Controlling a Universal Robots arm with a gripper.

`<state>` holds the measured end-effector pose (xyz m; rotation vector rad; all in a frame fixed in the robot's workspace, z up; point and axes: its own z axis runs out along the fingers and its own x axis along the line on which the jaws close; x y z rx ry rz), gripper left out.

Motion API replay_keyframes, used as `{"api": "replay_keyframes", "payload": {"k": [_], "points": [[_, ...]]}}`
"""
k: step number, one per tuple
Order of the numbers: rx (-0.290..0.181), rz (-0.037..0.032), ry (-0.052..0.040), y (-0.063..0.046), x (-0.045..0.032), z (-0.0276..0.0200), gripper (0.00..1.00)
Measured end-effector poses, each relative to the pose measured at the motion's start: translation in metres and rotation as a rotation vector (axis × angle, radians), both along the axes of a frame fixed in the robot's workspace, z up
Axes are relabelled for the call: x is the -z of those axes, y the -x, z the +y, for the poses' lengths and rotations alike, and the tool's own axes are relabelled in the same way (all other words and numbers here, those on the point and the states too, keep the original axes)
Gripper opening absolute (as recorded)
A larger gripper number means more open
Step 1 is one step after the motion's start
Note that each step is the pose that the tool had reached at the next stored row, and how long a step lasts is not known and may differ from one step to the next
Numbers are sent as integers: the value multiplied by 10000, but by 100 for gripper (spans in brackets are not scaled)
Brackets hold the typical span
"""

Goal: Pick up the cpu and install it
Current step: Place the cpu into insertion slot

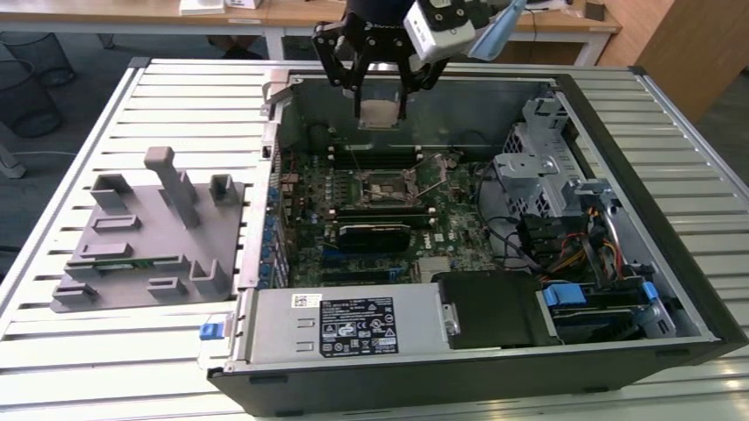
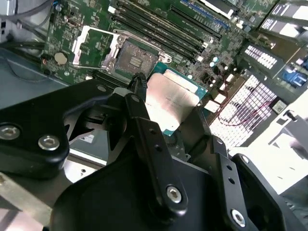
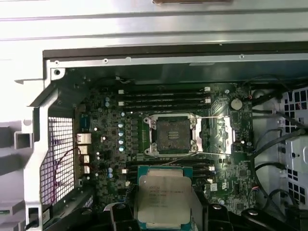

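Cpu (image 3: 163, 199) held in mid-air, silver top facing the camera in both wrist views, over the far part of the open computer case (image 1: 620, 219) and clear of the motherboard (image 1: 351, 175) below. Pinched on two opposite edges by the gripper (image 2: 171, 103), fingers (image 2: 144, 120) drawn in just to the chip's width. Underneath, the black-framed socket (image 3: 172, 136) bare, its load plate (image 3: 219, 134) standing open. Well apart on the slatted table (image 1: 175, 88), at the exterior view's left, a grey fixture tray (image 1: 153, 228).
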<state>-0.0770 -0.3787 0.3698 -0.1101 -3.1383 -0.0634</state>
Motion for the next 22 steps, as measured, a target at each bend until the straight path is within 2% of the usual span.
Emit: {"api": "replay_keyframes", "payload": {"k": [8, 22], "points": [[1281, -5, 3, 0, 15, 3, 53], [3173, -11, 4, 0, 37, 15, 53]]}}
